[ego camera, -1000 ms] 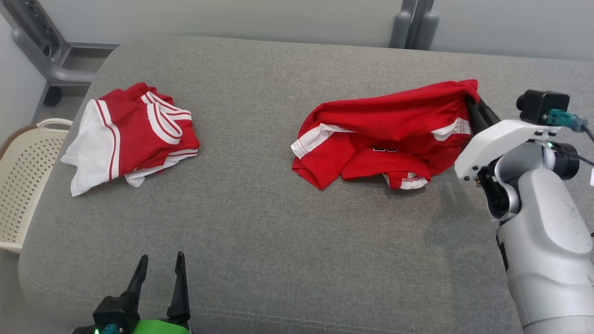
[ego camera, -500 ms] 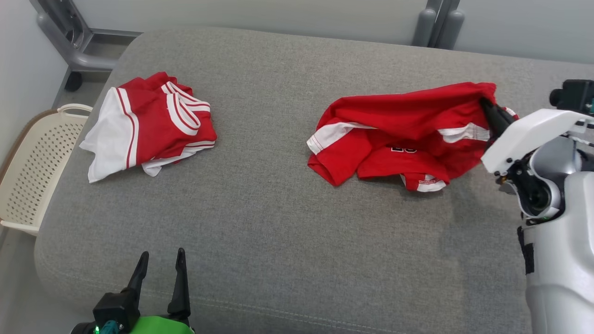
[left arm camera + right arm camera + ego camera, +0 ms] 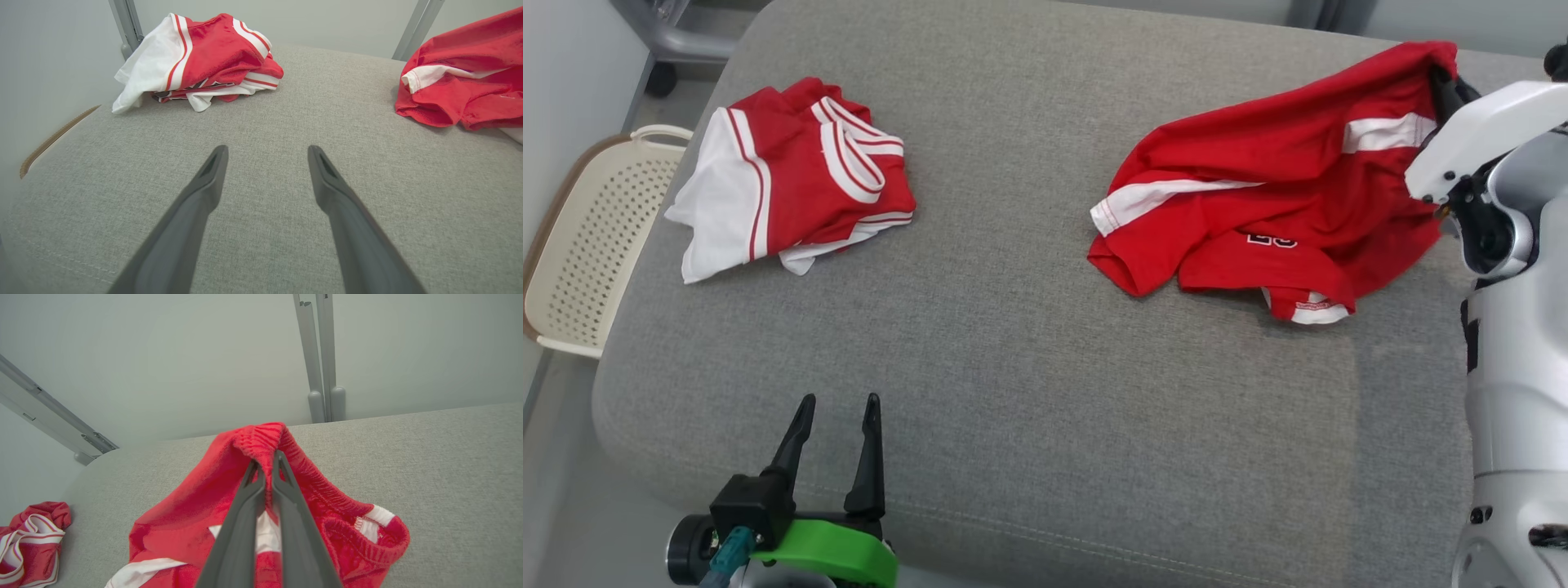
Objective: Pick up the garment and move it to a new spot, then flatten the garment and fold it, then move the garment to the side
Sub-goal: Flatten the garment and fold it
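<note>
The right gripper [image 3: 265, 459] has its fingers pinched shut on the elastic hem of the red garment [image 3: 1258, 188]; one corner is raised, the rest lies on the grey cushion [image 3: 1013, 392]; lift higher before carrying, well clear of the folded red-and-white garment [image 3: 792, 175]; the left gripper [image 3: 837, 404] hangs wide open, empty.

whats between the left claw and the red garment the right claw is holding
Bare grey cushion, nothing else, between the left claw and the red garment. The head view and left wrist view both show this.
</note>
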Robot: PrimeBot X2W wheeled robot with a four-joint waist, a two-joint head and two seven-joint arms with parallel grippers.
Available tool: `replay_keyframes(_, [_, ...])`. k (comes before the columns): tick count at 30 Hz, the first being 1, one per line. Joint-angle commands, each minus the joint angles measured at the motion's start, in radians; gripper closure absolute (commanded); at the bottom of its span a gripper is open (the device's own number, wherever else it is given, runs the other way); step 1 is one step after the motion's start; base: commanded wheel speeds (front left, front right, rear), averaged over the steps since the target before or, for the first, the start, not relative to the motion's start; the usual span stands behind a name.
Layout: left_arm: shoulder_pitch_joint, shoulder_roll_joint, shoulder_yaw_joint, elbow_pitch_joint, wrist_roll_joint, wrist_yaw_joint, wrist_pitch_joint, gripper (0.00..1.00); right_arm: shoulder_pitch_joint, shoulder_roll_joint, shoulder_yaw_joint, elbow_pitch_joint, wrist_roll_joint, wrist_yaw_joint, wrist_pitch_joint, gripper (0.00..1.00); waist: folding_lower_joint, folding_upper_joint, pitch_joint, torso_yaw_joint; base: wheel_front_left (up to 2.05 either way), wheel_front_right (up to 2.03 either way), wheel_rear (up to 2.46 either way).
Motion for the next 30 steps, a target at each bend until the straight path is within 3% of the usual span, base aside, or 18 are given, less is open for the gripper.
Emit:
replay_keyframes(1, [-0.02, 0.0, -0.004, -0.006, -0.005, -0.001, 0.0, 0.0, -0.022, -0.016, 0.003, 0.017, -0.018, 0.0, -0.018, 1.0, 0.0, 0.0, 0.039, 0.041, 0.0, 0.0, 0.0])
replay_keyframes(2, [-0.021, 0.0, -0.012, -0.01, -0.008, 0.002, 0.0, 0.0, -0.042, -0.03, 0.01, 0.046, -0.035, 0.0, -0.043, 0.98, 0.0, 0.0, 0.047, 0.05, 0.0, 0.0, 0.0])
replay_keyframes(3, [-0.024, 0.0, -0.02, -0.015, -0.011, 0.004, 0.0, 0.0, -0.062, -0.044, 0.023, 0.073, -0.054, 0.0, -0.07, 0.24, 0.0, 0.0, 0.053, 0.06, 0.0, 0.0, 0.0])
replay_keyframes(4, [-0.027, 0.0, -0.027, -0.018, -0.014, 0.007, 0.0, 0.0, -0.079, -0.059, 0.032, 0.104, -0.07, 0.0, -0.098, 0.0, 0.0, 0.0, 0.06, 0.069, 0.0, 0.0, 0.0])
replay_keyframes(10, [-0.021, 0.0, -0.056, -0.022, -0.02, 0.024, 0.0, 0.0, -0.139, -0.125, 0.077, 0.26, -0.147, 0.0, -0.267, 0.0, 0.0, 0.0, 0.055, 0.094, 0.0, 0.0, 0.0])
replay_keyframes(18, [0.025, 0.0, -0.046, -0.025, -0.009, 0.044, 0.0, 0.0, -0.063, -0.145, 0.172, 0.347, -0.134, 0.0, -0.437, 0.0, 0.0, 0.0, -0.017, 0.063, 0.0, 0.0, 0.0])
replay_keyframes(30, [0.071, 0.0, -0.046, -0.017, -0.002, 0.051, 0.0, 0.0, 0.135, -0.135, 0.252, 0.378, -0.079, 0.0, -0.416, 0.0, 0.0, 0.0, -0.092, 0.002, 0.0, 0.0, 0.0])
